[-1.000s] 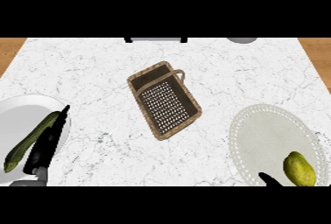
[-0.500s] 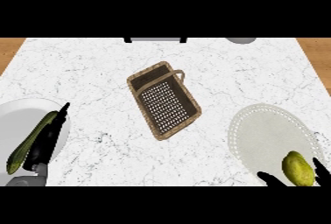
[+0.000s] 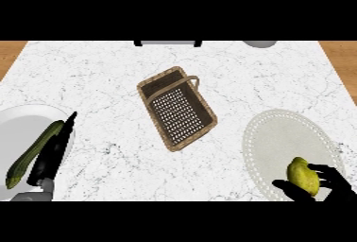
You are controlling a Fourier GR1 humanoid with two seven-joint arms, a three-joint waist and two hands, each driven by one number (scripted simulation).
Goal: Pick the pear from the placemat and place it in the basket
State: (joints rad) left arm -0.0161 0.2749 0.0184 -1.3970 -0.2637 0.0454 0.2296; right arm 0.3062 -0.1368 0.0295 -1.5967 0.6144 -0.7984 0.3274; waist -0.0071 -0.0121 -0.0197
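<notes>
The right hand (image 3: 327,186) is curling round the pear (image 3: 304,176) on the placemat (image 3: 286,142) (seemingly touching), basket (image 3: 178,109) well apart.

A green cucumber (image 3: 29,153) is lying lengthwise on a white plate (image 3: 17,124) at the marble counter's (image 3: 105,75) left edge.

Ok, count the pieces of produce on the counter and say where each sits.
2. The pear lies on the placemat at lower right, inside the right hand. A cucumber lies on the plate at left.
</notes>
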